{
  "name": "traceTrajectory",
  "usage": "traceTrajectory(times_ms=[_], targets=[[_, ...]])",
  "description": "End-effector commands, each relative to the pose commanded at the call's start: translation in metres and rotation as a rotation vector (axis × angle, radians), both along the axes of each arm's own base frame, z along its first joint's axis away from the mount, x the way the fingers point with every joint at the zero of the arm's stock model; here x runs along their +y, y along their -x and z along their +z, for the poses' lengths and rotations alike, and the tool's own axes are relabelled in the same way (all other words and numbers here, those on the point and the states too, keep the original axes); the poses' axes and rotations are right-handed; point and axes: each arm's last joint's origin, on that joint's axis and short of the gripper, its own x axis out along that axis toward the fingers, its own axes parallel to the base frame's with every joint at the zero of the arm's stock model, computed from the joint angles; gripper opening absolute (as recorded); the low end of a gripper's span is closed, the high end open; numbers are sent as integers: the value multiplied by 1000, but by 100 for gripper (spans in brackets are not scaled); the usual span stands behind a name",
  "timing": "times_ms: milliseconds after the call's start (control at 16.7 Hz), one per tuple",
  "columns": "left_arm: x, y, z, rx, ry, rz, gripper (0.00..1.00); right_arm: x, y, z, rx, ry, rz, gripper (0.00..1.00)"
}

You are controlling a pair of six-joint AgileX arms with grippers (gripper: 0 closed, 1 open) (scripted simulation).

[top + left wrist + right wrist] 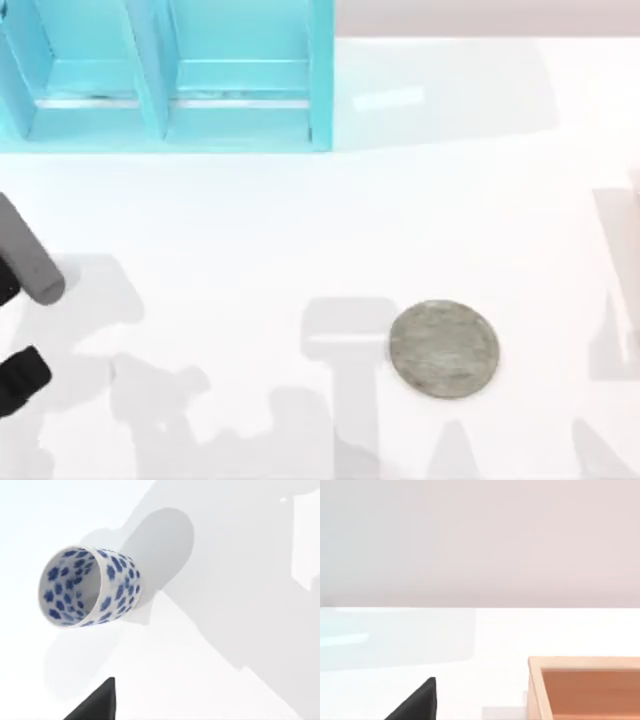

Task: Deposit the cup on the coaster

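Left gripper [20, 380]: black, at the top view's left edge beside a grey cylindrical arm link [28, 258]; whether its fingers are spread or closed, cannot tell. One dark fingertip [97, 705] shows in the left wrist view, apart from the cup.
Table [250, 230]: smooth white surface, crossed by soft grey shadows.
Shelf [170, 75]: turquoise, boxy, at the table's far left; two open compartments, contents not discernible.
Box [585, 687]: tan wood-like open box with thick walls, seen in the right wrist view; interior partly cut off.
Coaster [443, 349]: flat round grey disc, mottled stone-like face, right of centre near the front edge; nothing on it.
Cup [87, 586]: small white cylinder, blue floral speckles inside and out, no handle, standing on the table under the left wrist camera; ungripped.
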Motion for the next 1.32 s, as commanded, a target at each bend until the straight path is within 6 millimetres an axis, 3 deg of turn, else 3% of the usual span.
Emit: traceTrajectory(times_ms=[360,660,1020,1320], targets=[[9,-82,22,297,-172,-325,100,0,0,0,0,0,0,100],[24,-132,30,439,-216,-499,100,0,0,0,0,0,0,100],[42,-165,41,504,-219,-594,100,0,0,0,0,0,0,100],[44,-169,38,531,-206,-620,100,0,0,0,0,0,0,100]])
